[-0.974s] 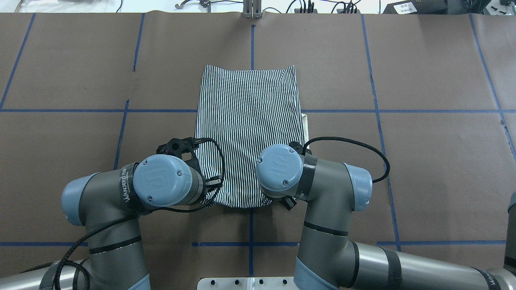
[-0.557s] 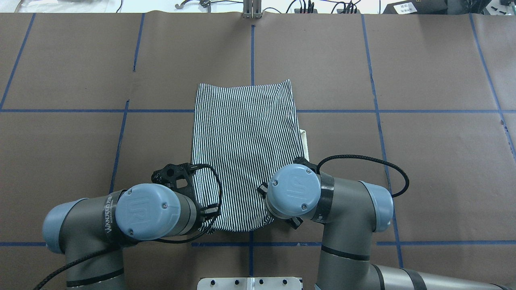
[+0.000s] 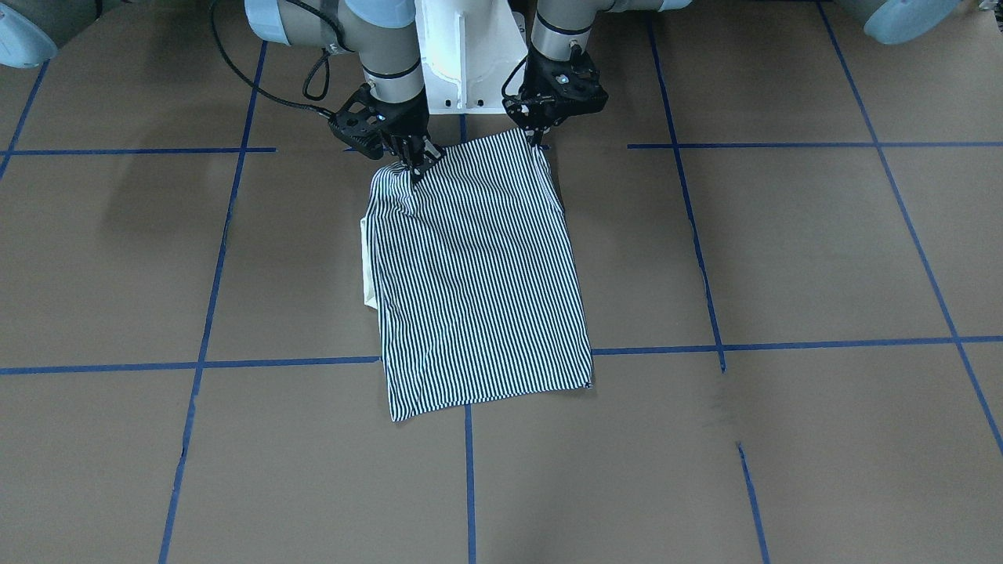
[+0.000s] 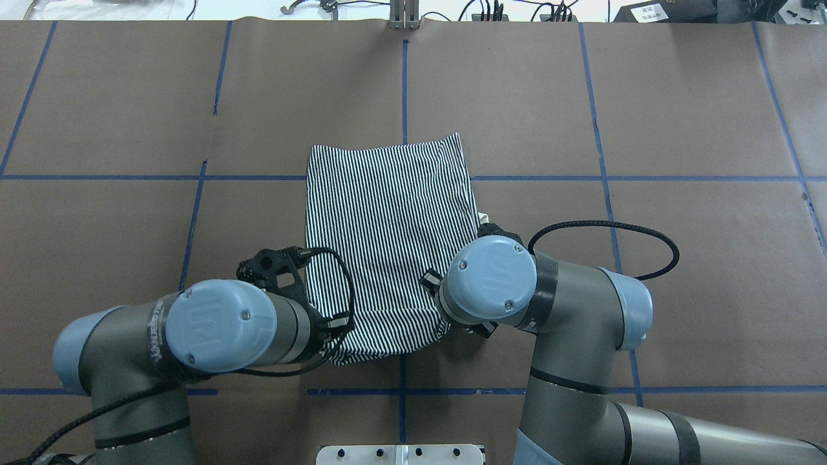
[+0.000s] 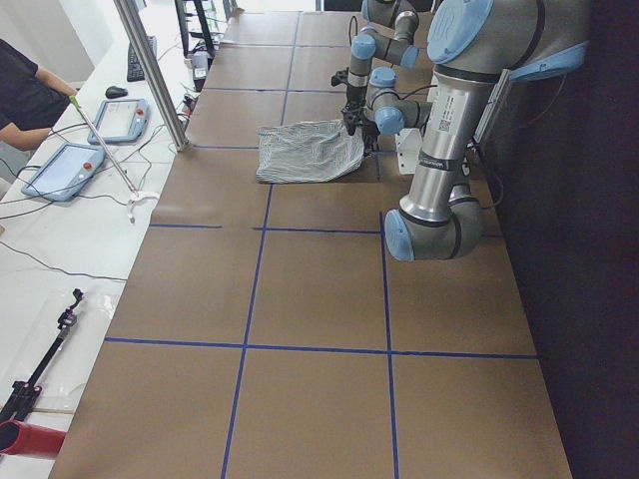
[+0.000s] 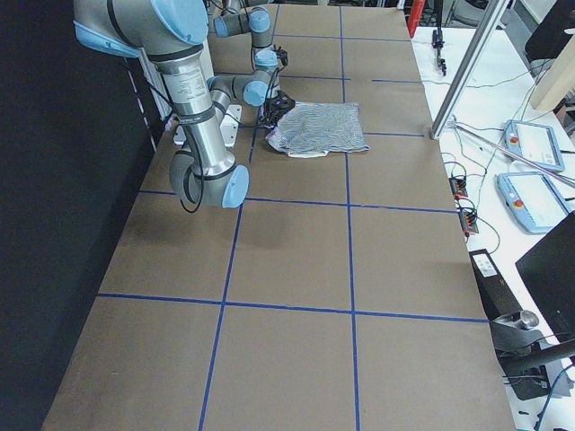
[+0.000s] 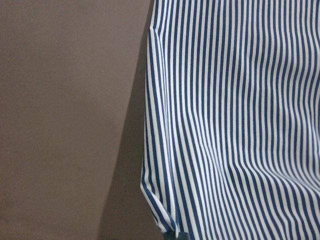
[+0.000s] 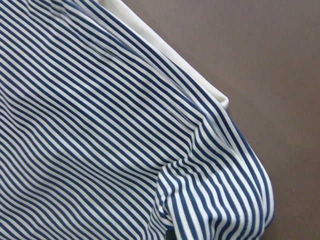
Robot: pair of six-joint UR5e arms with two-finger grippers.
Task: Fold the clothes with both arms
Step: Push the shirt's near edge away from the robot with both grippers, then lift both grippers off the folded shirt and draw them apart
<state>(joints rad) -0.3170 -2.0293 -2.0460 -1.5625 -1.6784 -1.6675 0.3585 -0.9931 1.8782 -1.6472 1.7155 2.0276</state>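
Striped polo shirt (image 3: 478, 282) lies folded into a tall panel on the brown tabletop (image 3: 783, 251), with its stripes running away from the robot. The left arm's fingers (image 3: 536, 133) are pressed together on the near corner on their side, pinching the edge of the fabric. The right arm's fingers (image 3: 409, 155) are closed tight on the other near corner, where the cloth gathers into a small puckered bunch between them. Both pinched corners stand a little off the tabletop. In the left wrist view the striped edge casts a shadow on the brown surface, and in the right wrist view the cloth bulges in a rounded fold. From the fingers the shirt slopes down and stretches away toward the far side, and its far hem lies flat and free. A strip of white collar (image 3: 366, 266) pokes out from under the striped edge on the right arm's side, just beyond those fingers. In the overhead view the wrists cover both pairs of fingers.
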